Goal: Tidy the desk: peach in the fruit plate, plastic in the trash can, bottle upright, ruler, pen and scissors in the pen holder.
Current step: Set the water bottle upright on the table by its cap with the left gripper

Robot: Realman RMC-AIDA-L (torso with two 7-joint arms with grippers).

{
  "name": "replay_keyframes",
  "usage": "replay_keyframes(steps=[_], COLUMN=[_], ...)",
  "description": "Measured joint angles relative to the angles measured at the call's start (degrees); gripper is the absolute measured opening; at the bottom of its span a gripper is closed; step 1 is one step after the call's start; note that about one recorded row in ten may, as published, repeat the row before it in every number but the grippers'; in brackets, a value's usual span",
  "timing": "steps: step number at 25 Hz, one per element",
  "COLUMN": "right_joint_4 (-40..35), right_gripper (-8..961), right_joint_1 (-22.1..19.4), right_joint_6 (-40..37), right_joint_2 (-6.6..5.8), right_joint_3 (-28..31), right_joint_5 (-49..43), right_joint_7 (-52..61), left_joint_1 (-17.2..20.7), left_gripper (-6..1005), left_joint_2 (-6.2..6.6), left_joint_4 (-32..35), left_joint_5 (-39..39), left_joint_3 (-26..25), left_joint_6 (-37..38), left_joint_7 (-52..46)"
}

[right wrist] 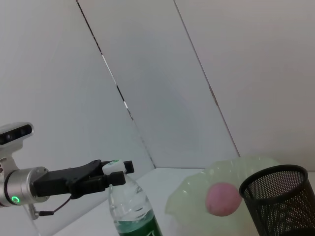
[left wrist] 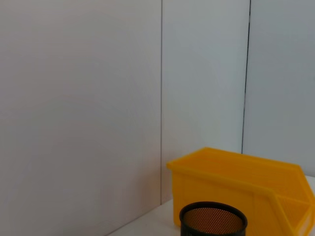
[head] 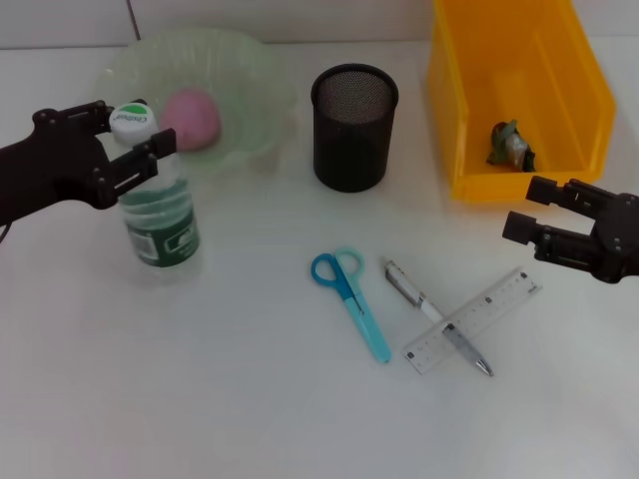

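A clear water bottle [head: 160,225] with a green label stands upright at the left. My left gripper [head: 133,128] is closed on the white cap; it also shows in the right wrist view [right wrist: 115,172]. The pink peach [head: 190,120] lies in the pale green fruit plate [head: 250,70]. The crumpled plastic [head: 511,146] lies in the yellow bin [head: 589,90]. Blue scissors [head: 351,294], a pen [head: 419,299] and a clear ruler [head: 499,299] lie on the table in front of the black mesh pen holder [head: 353,130]; the ruler crosses the pen. My right gripper [head: 529,208] is open and empty at the right.
The white table runs to a white wall at the back. The pen holder [left wrist: 212,221] and the yellow bin [left wrist: 236,187] show in the left wrist view. The bottle [right wrist: 133,211], the peach [right wrist: 222,199] and the plate [right wrist: 187,201] show in the right wrist view.
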Motion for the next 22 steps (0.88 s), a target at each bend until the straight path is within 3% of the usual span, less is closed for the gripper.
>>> replay_keyframes(steps=[17,22], right_joint_4=[-0.1,-0.2], right_gripper=[824,824], right_joint_1=[0.2,0.3], right_joint_6=[0.0,0.0], right_joint_2=[0.0,0.0], right_joint_3=[-0.2,-0.3], right_joint_5=[0.0,0.0], right_joint_7=[0.7,0.8], left_joint_1=[0.0,-0.1], left_gripper=[448,587], left_joint_2=[-0.2,-0.27], left_joint_4=[-0.7,-0.9], left_joint_5=[-0.7,-0.8], left_joint_3=[-2.5,-2.6], left_joint_6=[-0.6,-0.5], left_joint_7=[1.7,2.0])
